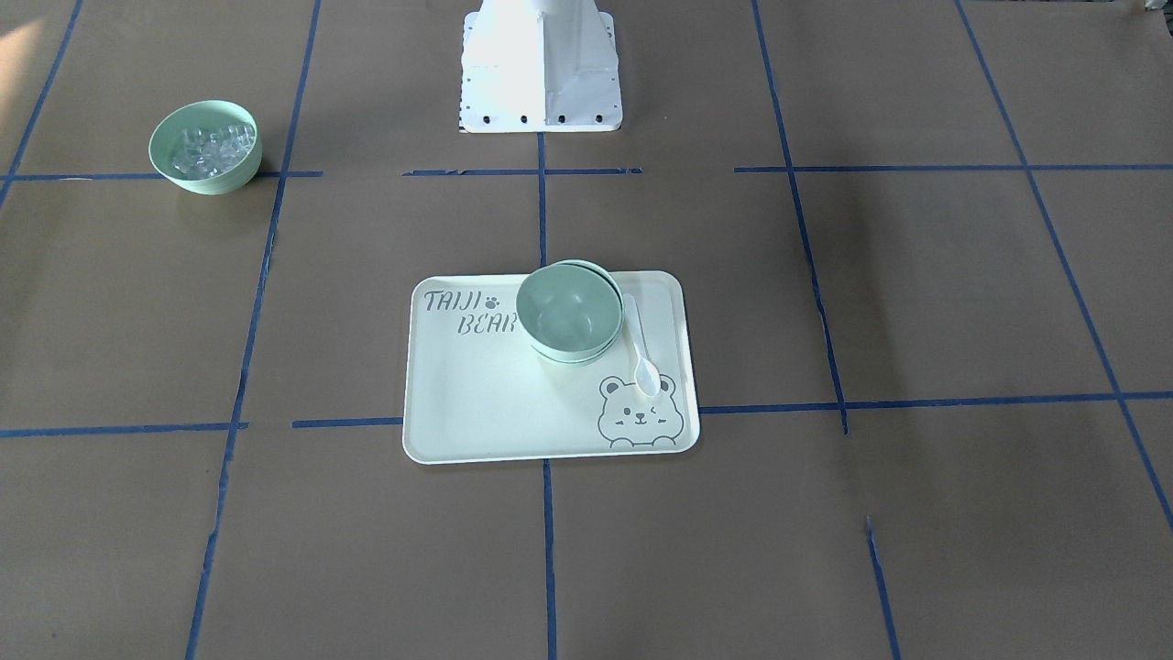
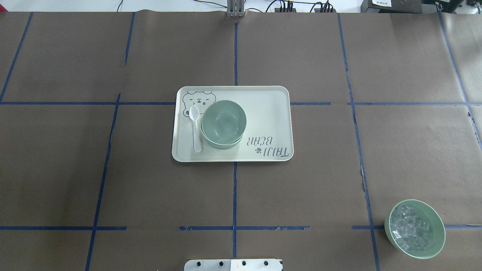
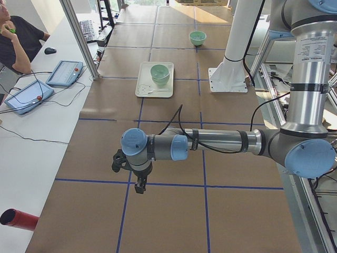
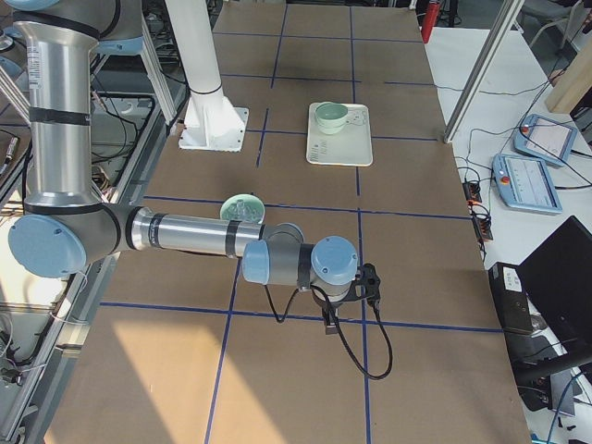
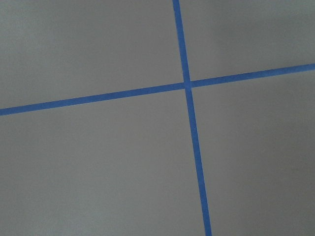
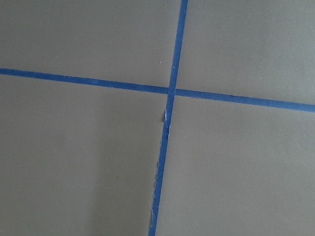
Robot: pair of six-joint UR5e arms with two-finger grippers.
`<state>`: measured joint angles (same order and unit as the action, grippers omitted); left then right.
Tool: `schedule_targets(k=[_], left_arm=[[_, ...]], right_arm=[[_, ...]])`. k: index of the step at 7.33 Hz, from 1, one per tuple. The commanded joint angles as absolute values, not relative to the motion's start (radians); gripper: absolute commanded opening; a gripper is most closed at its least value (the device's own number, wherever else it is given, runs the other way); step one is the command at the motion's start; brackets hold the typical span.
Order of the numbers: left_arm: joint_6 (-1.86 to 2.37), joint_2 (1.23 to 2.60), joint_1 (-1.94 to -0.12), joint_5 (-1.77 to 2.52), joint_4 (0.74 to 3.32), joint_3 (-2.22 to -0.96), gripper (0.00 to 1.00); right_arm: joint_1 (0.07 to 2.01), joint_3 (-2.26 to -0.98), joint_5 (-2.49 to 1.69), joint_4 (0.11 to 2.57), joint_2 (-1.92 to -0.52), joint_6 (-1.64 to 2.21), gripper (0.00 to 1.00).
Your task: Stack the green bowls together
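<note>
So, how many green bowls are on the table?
3 at least: two rims show in the stack on the tray, maybe hiding more; a bowl with ice stands apart.

From overhead we look forward and down from behind the robot base [image 2: 233,264], seen at 6 o'clock. The front camera faces back, with the base at 12. Both share the tray [image 1: 476,403] and green bowls [image 1: 566,312]. Side cameras sight along the table [image 3: 174,132] from each end, and wrist cameras sit close over tape crosses [image 5: 187,84].
</note>
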<state>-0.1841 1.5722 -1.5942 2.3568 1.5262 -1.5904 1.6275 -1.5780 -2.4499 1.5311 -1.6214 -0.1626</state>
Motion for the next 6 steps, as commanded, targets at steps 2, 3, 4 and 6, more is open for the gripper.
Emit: schedule_targets(k=[2, 3, 4, 6], left_arm=[[-0.184, 1.571, -1.594, 2.356, 1.526, -1.591, 1.00], [-0.184, 1.571, -1.594, 2.358, 1.526, -1.589, 1.00], [-0.184, 1.571, -1.594, 2.358, 1.526, -1.589, 1.00], [-0.184, 1.569, -1.594, 2.358, 1.526, -1.588, 1.00]], right_arm=[[1.628, -1.586, -2.451, 1.529, -1.621, -0.163, 1.00], [1.628, -1.586, -2.451, 1.529, -1.621, -0.163, 1.00], [1.628, -1.585, -2.451, 1.529, -1.621, -0.163, 1.00], [1.628, -1.586, -2.453, 1.528, -1.620, -0.163, 1.00]])
